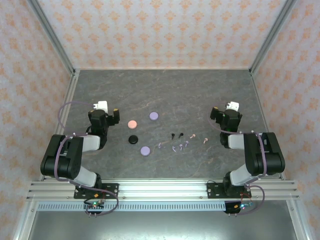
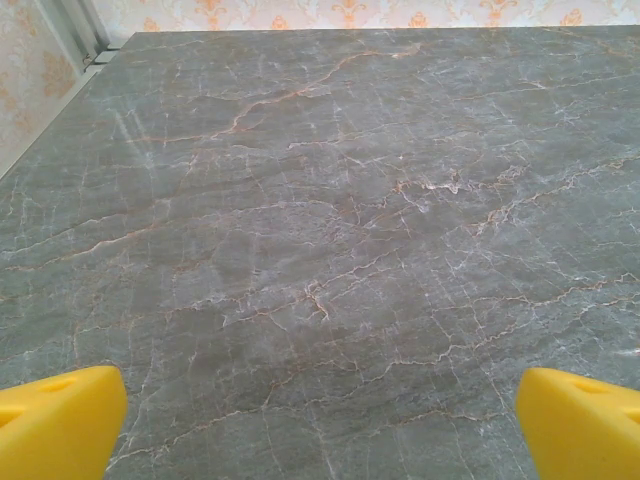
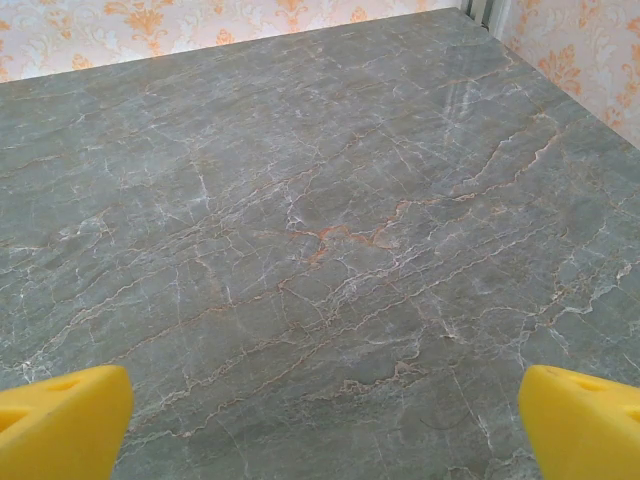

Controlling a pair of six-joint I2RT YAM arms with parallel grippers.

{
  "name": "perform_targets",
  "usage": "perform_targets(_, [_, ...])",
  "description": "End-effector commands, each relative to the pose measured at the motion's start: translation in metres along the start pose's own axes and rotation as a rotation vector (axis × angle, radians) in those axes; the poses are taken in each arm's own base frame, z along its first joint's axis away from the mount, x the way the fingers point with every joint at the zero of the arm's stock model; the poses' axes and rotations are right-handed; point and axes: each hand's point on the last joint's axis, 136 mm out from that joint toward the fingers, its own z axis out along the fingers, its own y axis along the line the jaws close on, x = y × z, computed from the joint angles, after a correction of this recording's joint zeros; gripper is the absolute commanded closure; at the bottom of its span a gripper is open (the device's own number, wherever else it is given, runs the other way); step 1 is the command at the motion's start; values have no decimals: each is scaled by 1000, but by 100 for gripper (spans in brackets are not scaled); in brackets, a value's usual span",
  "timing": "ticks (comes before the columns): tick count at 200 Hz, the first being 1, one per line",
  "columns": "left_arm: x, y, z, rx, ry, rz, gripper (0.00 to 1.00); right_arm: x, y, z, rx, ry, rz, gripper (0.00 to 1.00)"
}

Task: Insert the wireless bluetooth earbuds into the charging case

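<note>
Grey, stone-veined tabletop (image 1: 200, 90) lies under both arms, and nothing on it has been gripped: the left gripper (image 2: 320, 425) and the right gripper (image 3: 320, 425) are spread wide, with nothing held between their yellow wedge-shaped fingertips (image 2: 60, 425). Several risks can be judged from this. The wireless bluetooth earbuds (image 1: 180, 141) are tiny stemmed plastic pieces, scattered in a short loose row between the two arms, nearer to the right one. Some lilac ones lie just beside each other, so two could be caught at once, or one could be flicked away by a broad fingertip closing off centre. A bud could also be matched to a case of the wrong colour. The four flat round pucks, taken to be the charging cases, look shut from above, so a bud pressed on a lid would probably slide off. Nearest is a lilac round puck (image 1: 145, 150), close to the left end of the row. Behind it come a black round puck (image 1: 132, 139), a salmon-pink round puck (image 1: 132, 124) and, farthest, a second lilac round puck (image 1: 153, 115). Within the row, the lilac buds (image 1: 180, 147) are nearest, a pale pink pair (image 1: 205, 140) is placed toward the right end, and two black buds (image 1: 173, 135) lie slightly farther back. Their orientation is too small to be told.
</note>
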Motion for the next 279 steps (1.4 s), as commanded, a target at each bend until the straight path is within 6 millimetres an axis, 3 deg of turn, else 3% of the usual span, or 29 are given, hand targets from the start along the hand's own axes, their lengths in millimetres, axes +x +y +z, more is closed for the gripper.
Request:
perform_targets(1, [-8,-2,1,1,-20,-9,0,-2,1,1,-3,-1,16,1])
perform_targets(109, [-9,3,1,-24,-19,-21,0,-4,2,1,-7,-6,18,1])
perform_targets(138, [-28,13,-8,-79,16,-33,0,-15,1,-3,2,14,13,1])
perform_targets(180, [-63,27,-45,-123,22,-133,0,-39,4,-27,-22,22,36,1])
perform_targets(203, [-65,24,-63,-110,132,-261,0,-49,22,-43,-109,70,47,1])
perform_targets(221, [-53,14,-73,-75,267,-336,0,-43,45,-54,-180,157,-3,1])
perform_targets(228, [-49,8,-76,-47,311,-359,0,-50,56,-65,-216,157,-29,1])
perform_targets(267, [-14,-19,-88,65,461,-523,0,-40,112,-95,-379,292,-197,1])
perform_targets(279, [-8,-29,-89,113,471,-573,0,-28,129,-98,-414,354,-278,1])
